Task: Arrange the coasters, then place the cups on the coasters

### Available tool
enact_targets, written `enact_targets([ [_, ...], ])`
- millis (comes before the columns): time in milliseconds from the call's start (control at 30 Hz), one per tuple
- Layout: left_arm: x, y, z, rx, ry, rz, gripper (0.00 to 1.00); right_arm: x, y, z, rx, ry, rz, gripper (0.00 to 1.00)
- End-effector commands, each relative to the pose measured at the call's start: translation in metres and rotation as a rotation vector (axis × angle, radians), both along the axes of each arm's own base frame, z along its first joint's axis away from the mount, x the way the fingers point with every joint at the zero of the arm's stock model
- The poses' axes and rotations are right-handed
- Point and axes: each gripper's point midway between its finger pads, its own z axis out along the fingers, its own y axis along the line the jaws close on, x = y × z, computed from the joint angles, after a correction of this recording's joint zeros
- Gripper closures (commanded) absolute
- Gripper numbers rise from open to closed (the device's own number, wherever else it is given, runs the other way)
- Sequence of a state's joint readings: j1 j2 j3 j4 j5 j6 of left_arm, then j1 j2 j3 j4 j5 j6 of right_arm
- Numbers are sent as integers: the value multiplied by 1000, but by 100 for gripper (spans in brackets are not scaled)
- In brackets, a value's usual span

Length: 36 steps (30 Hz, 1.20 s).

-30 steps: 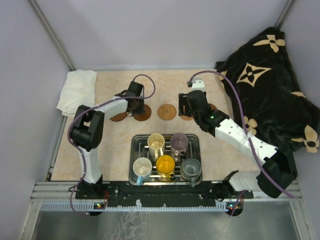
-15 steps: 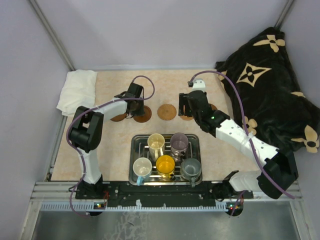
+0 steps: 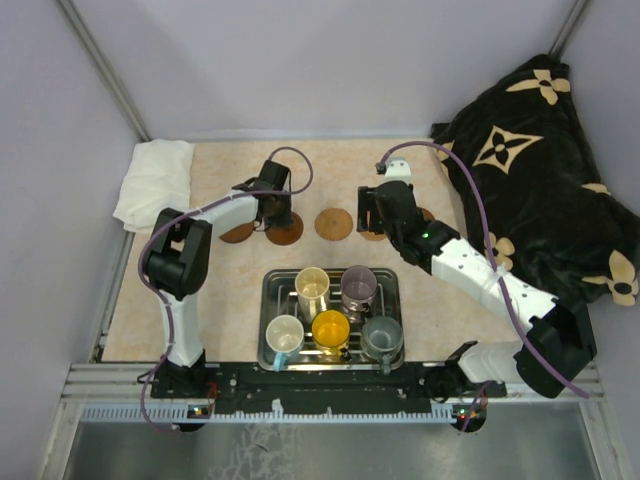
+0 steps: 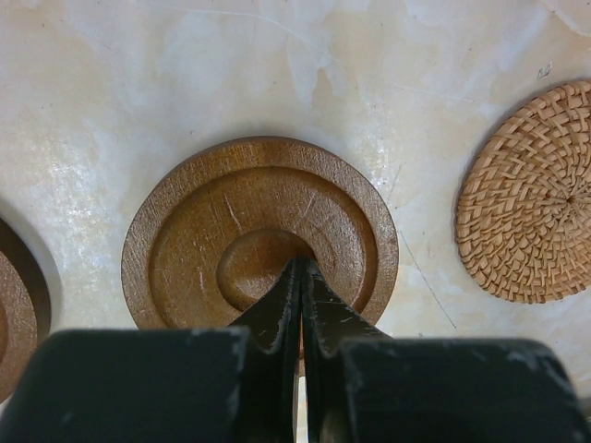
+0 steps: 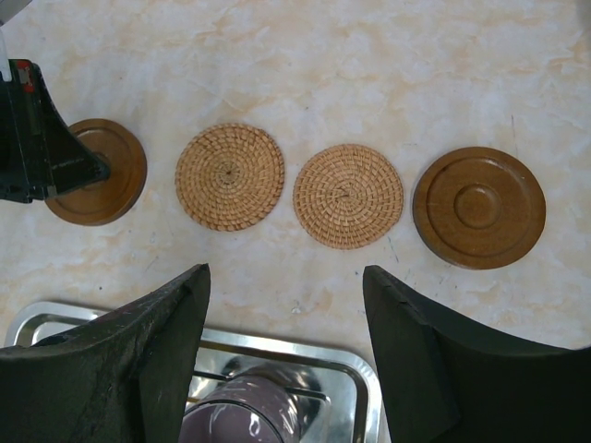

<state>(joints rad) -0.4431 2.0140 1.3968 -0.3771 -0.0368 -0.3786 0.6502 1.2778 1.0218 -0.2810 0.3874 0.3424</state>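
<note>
A dark wooden coaster (image 4: 208, 240) lies under my left gripper (image 4: 302, 269), which is shut with its tips resting on the coaster's centre dip. From above, that left gripper (image 3: 278, 218) stands over the same coaster (image 3: 290, 234). A row of coasters runs across the right wrist view: dark wood (image 5: 111, 180), woven tan (image 5: 229, 175), woven tan (image 5: 348, 196), dark wood (image 5: 478, 220). My right gripper (image 5: 284, 277) hangs open and empty above the tray's far rim. The cups stand in the steel tray (image 3: 268, 300): cream (image 3: 312, 283), pale purple (image 3: 359, 283), light blue (image 3: 284, 333), yellow-orange (image 3: 331, 328), grey (image 3: 382, 335).
Another dark coaster (image 3: 238, 233) lies left of the row. A folded white cloth (image 3: 155, 180) sits at the back left, and a black patterned blanket (image 3: 540, 170) is heaped along the right side. Grey walls close off the back.
My left gripper has edged slightly to the right over the dark coaster. The right arm has stayed where it was.
</note>
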Motion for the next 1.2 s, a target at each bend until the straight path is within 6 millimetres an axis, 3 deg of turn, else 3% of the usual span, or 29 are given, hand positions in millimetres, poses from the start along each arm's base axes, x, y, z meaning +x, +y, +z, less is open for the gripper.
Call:
enact_targets([
  [0, -19, -3, -27, 20, 96, -31, 95, 4, -2, 24, 44, -58, -16, 32],
  [267, -15, -6, -29, 10, 95, -28, 94, 5, -1, 23, 38, -52, -11, 32],
  [400, -10, -7, -17, 5, 60, -20, 92, 4, -1, 23, 37, -51, -11, 32],
  [633, 3, -4, 19, 4, -36, -12, 89, 1, -2, 27, 48, -50, -6, 32],
  [967, -1, 5, 81, -23, -160, 12, 83, -5, -8, 40, 51, -71, -11, 33],
  [1067, -2, 20, 101, 8, -214, 59, 81, -6, -12, 43, 43, -74, -20, 33],
  [1167, -6, 49, 105, 70, -235, 137, 79, -8, -14, 46, 45, -75, -25, 33],
])
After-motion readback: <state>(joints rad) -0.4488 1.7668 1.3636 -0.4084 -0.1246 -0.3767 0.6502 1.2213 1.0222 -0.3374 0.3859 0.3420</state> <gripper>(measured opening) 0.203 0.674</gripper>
